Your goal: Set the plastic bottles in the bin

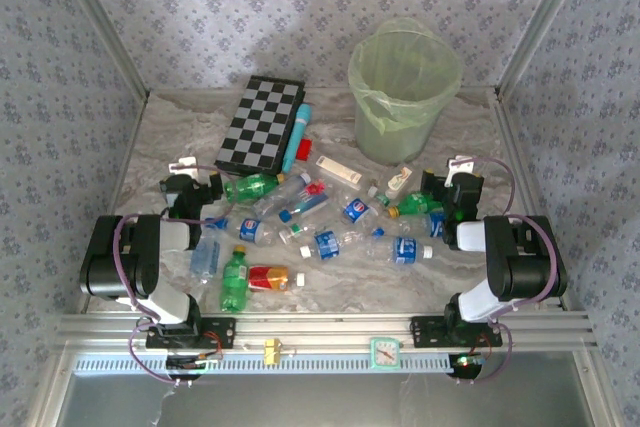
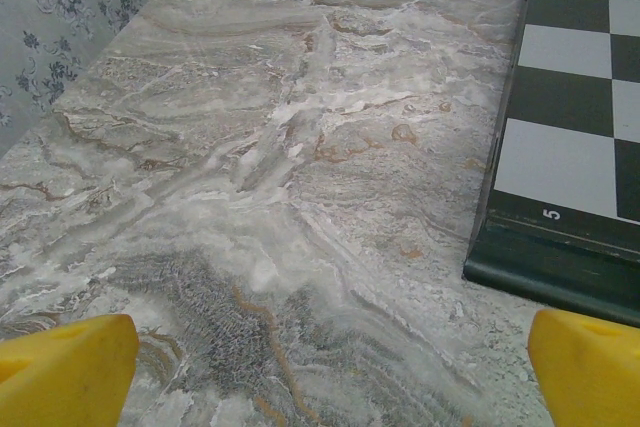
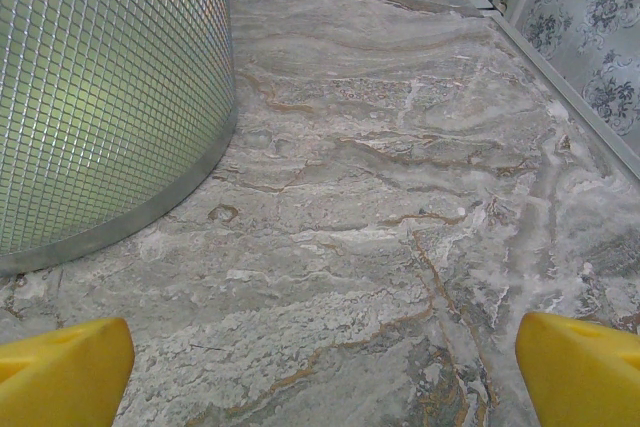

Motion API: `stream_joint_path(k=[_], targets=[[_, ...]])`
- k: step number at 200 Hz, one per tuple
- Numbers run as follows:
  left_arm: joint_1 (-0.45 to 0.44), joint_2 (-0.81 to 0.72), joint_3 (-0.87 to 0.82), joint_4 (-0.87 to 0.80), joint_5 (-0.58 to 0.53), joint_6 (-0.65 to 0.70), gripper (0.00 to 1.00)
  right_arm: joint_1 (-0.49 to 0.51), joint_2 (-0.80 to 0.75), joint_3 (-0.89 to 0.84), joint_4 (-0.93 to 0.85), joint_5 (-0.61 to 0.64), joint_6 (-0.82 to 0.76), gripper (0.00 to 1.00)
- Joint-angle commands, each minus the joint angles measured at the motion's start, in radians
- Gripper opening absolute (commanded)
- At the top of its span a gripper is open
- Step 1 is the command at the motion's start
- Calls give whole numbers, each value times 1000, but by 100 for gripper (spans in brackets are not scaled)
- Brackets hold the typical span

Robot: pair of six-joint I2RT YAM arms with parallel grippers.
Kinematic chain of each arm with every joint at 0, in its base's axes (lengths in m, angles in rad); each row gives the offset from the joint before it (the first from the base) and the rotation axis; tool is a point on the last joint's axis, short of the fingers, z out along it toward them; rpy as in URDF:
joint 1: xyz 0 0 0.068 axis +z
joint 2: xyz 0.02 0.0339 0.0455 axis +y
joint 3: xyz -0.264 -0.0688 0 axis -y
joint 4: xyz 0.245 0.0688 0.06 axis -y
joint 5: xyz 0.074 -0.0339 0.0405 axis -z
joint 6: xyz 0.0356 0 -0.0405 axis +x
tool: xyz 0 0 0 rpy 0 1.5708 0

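Top external view suggests the task is at its very start: nothing is lifted. Nearest, the left gripper point(image 2: 330, 377) and the right gripper point(image 3: 325, 372) each stand spread wide and empty, yellow fingertips well apart over the bare marble table point(image 1: 470, 137). Between them the plastic bottles point(image 1: 327, 244) lie scattered, several touching or overlapping, and the clear ones are hard to tell apart. The next move probably calls for one gripper to turn inward, lower over a bottle lying alone and close across its body. Farther back stands the bin point(image 1: 400, 117), right of the checkerboard point(image 1: 262, 124). Its bag point(image 1: 372, 102) veils the inside, and the right wrist view cuts off its wall.
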Motion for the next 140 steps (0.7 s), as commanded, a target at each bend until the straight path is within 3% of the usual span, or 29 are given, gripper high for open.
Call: stream_joint_path(k=[1, 35, 80, 109, 140], targets=[[6, -6, 16, -3, 17, -9, 100, -3, 8, -3, 18, -1, -8, 100], [2, -15, 18, -5, 17, -3, 100, 1, -15, 0, 4, -3, -17, 100], [-24, -207, 144, -377, -8, 6, 100, 17, -234, 75, -295, 31, -19, 100], [-23, -284, 297, -732, -56, -113, 100, 21, -331, 182, -606, 36, 93, 100], [-25, -313, 391, -927, 76, -308, 100, 29, -368, 339, -975, -17, 276, 100]])
